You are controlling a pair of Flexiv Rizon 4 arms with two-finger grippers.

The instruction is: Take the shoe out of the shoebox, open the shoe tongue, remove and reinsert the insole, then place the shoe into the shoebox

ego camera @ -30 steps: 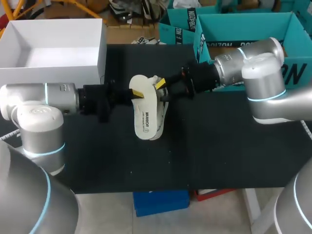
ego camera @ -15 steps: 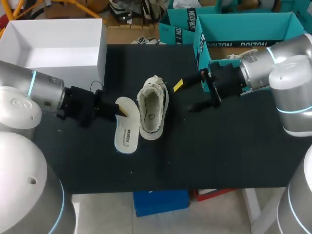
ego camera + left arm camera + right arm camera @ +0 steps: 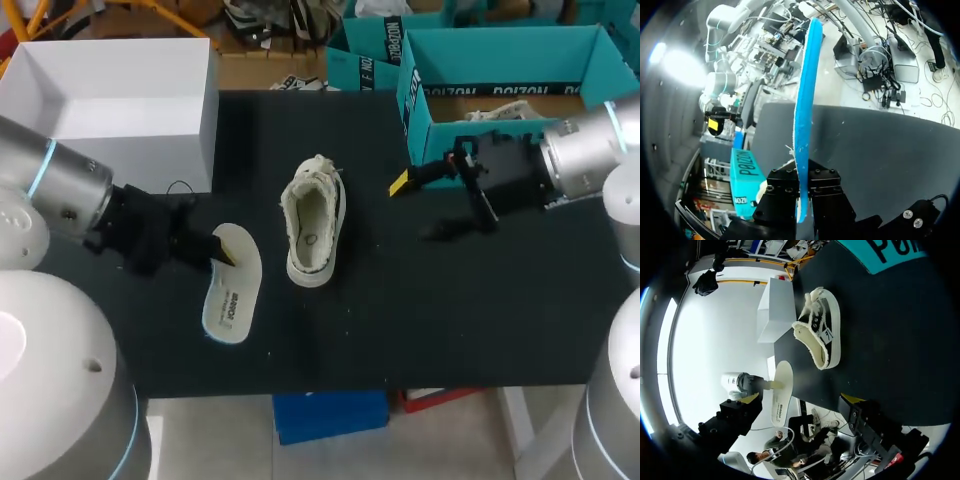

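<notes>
Left pincer (image 3: 215,250) clamped on insole (image 3: 228,290) end; right pincer (image 3: 412,205) apart, empty. Risk: floppy insole buckles at reinsertion, pushing unheld shoe (image 3: 312,225) across worktop (image 3: 450,320).

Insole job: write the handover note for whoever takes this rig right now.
Left gripper: shut on one end of the insole, which juts out ahead of the fingers, to the left of the shoe.
Right gripper: open and holding nothing, to the right of the shoe, in front of the teal boxes.
Shoe: stands on the table, opening up, apart from both grippers.
White box: open, at the back left.
Done: shoe out of the box, insole out of the shoe.
Left: put the insole back in, then set the shoe in the box.
</notes>
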